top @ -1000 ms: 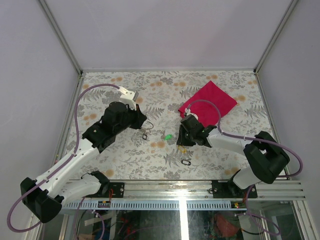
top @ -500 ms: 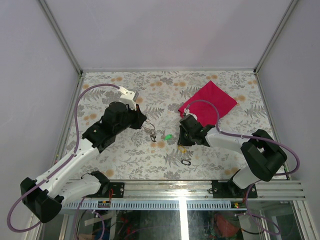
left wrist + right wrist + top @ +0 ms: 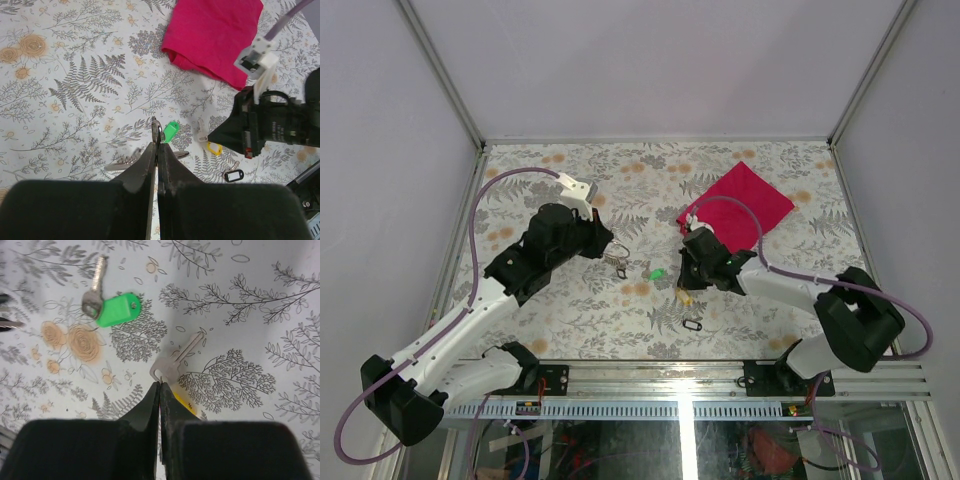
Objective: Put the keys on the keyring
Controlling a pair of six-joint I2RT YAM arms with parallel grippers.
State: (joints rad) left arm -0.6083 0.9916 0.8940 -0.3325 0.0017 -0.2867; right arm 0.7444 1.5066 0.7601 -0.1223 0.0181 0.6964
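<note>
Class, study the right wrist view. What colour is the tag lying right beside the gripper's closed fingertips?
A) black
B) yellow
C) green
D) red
B: the yellow tag lies against the tips of the right gripper, next to a silver key, while the green tag lies farther off.

Floral-print table (image 3: 570, 322), pale lilac walls (image 3: 650, 60)

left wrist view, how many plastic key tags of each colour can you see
green tag: 1
yellow tag: 1
black tag: 1
total: 3
</note>
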